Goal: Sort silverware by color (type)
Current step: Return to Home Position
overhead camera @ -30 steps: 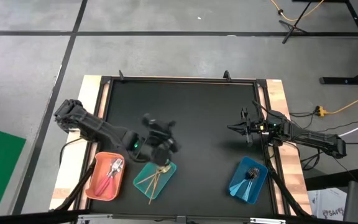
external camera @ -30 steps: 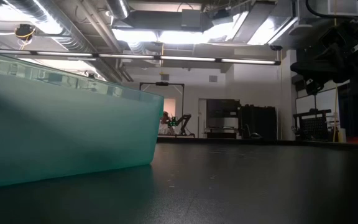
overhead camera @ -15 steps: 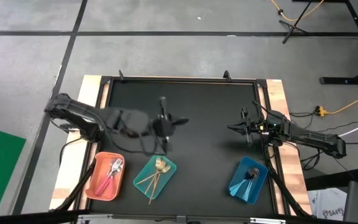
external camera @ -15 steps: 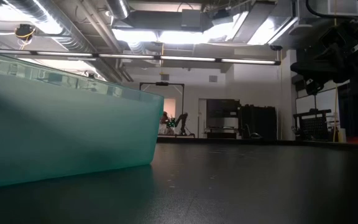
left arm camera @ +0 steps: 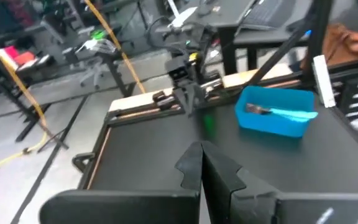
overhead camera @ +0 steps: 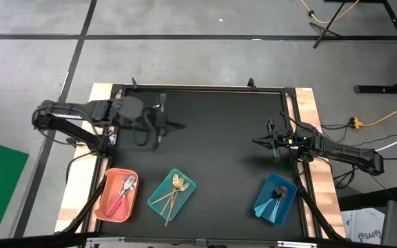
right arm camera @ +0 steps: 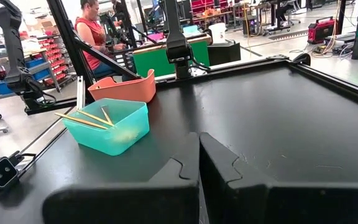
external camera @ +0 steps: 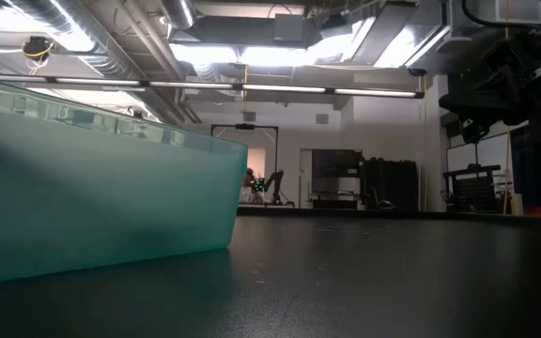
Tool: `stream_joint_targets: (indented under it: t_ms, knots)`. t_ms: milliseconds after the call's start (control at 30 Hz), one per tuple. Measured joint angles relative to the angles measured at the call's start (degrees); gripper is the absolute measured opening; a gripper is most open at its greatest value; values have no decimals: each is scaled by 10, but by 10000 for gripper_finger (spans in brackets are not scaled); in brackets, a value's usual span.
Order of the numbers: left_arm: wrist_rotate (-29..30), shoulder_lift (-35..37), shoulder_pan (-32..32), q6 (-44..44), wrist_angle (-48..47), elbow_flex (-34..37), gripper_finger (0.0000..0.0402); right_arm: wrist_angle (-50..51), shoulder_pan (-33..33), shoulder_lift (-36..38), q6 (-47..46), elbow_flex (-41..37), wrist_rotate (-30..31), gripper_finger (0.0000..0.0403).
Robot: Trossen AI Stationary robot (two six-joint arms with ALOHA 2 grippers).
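Observation:
The silverware lies sorted in three trays near the table's front edge. Pink-handled pieces (overhead camera: 123, 191) are in the orange tray (overhead camera: 109, 207). Gold pieces (overhead camera: 173, 191) are in the teal tray (overhead camera: 185, 184), with their handles sticking out over its near rim. Light-blue-handled pieces (left arm camera: 284, 112) are in the blue tray (overhead camera: 266, 208). My left gripper (overhead camera: 163, 126) hangs shut and empty above the table's far left part, well away from the trays. My right gripper (overhead camera: 259, 142) rests shut and empty at the right edge, pointing level across the table.
The black mat (overhead camera: 219, 131) is bare between the two arms. A raised frame (overhead camera: 198, 87) runs around it. In the low view the teal tray's wall (external camera: 92, 188) fills the left side. A person (right arm camera: 92, 28) sits beyond the table's left side.
My left gripper has risen from just over the teal tray and drawn back toward the table's far left, rolling its wrist as it went. It has stayed shut and carries nothing. The gold pieces lie still in the teal tray.

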State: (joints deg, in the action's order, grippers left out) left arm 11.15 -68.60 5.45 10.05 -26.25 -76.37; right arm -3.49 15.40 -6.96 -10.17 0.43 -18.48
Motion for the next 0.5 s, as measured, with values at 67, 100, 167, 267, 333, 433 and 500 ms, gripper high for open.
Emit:
stream_joint_targets:
  t_ms: [67,100,167,267,333,433,500]
  knots:
    - [-2,36,9,1,25,44,0,0,0,0,0,0,0,0]
    - [-2,56,11,1,38,70,0,0,0,0,0,0,0,0]
    - [-1,97,15,6,85,123,0,0,0,0,0,0,0,0]
    - [0,159,16,10,141,208,0,0,0,0,0,0,0,0]
    - [-2,197,16,10,174,261,0,0,0,0,0,0,0,0]
    - [-3,252,17,4,221,339,0,0,0,0,0,0,0,0]
    - [-3,285,19,-5,250,387,0,0,0,0,0,0,0,0]
